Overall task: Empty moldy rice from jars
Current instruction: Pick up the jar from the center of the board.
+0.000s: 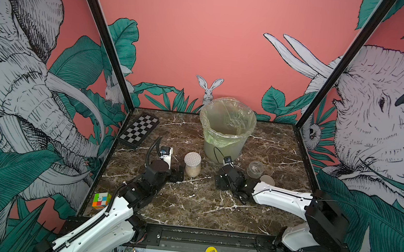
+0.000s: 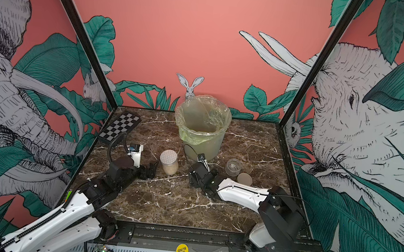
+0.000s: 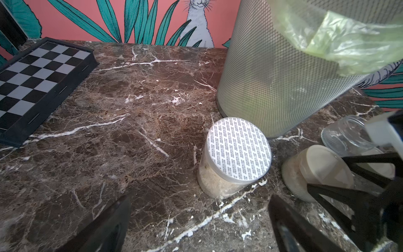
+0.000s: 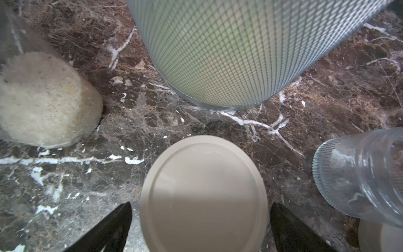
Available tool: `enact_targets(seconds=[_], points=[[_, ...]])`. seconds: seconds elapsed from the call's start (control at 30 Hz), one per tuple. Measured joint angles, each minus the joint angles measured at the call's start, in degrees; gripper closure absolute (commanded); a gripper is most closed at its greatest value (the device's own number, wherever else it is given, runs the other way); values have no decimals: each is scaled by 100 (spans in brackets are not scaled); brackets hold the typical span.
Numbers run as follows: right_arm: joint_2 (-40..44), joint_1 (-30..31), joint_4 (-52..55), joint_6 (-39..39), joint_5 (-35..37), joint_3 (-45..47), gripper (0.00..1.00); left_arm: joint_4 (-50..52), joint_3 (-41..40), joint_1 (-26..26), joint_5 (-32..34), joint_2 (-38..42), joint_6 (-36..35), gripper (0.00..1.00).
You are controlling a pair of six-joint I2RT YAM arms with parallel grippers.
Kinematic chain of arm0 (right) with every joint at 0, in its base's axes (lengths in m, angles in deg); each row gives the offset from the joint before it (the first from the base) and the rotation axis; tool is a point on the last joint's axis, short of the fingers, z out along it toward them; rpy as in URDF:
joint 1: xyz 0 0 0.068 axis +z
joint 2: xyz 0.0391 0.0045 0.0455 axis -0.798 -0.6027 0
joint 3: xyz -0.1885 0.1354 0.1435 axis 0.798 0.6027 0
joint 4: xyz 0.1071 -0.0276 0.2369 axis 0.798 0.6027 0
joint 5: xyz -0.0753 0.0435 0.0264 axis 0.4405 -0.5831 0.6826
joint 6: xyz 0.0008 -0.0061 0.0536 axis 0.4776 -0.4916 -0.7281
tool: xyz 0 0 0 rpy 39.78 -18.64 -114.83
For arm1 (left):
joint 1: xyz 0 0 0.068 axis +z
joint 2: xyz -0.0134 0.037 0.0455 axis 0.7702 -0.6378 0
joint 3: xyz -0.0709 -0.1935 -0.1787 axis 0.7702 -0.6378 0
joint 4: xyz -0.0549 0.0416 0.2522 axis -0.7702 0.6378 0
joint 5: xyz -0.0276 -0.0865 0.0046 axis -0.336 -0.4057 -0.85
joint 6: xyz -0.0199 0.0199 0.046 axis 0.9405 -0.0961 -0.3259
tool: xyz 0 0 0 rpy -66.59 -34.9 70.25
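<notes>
A taller jar [image 1: 192,164] with a white dotted lid holds moldy rice [image 4: 43,100] and stands left of centre on the table. My left gripper [image 1: 177,173] is open just left of it, with nothing between its fingers [image 3: 113,224]. A squat jar [image 3: 292,174] with a beige lid [image 4: 202,192] also has rice inside. My right gripper [image 4: 200,227] is open above it, one finger on each side of the lid with small gaps; in both top views its body hides this jar. A clear empty jar [image 1: 255,169] stands uncapped to the right, a loose beige lid [image 1: 267,180] beside it.
A mesh bin [image 1: 225,131] lined with a green-tinted bag stands at the back centre, right behind the jars. A folded chessboard [image 1: 139,130] lies at the back left. A colour cube [image 1: 101,200] sits at the table's left front edge.
</notes>
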Motion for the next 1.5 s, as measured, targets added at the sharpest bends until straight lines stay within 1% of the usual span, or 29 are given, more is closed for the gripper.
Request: enact_targets(seconds=[0.27,0.5,0.67,0.8,0.93,1.03,1.23,1.37,1.5], points=[[-149,-448,-286,-9,-520,9,2,-142,-35,0,-201,-33,-4,1],[-361,-538,-455,-20,-791,9,2,-181,-52,0,-271,-138,-24,1],[-398,-538,-498,-39,-883,9,5,-184,-55,0,-291,-151,-59,1],[-413,-538,-540,-46,-881,7,12,-188,-61,0,-291,-151,-101,0],[-428,-544,-553,-57,-883,7,15,-195,-74,0,-291,-151,-114,0],[-431,-544,-555,-59,-876,7,20,-201,-76,0,-291,-151,-133,0],[-431,-549,-560,-52,-859,-4,39,-225,-76,0,-334,-151,-170,0],[-431,-560,-551,-52,-863,-11,50,-247,-76,0,-420,-151,-197,1],[-404,-570,-409,-57,-935,-61,54,-282,-74,0,-562,-149,-260,0]])
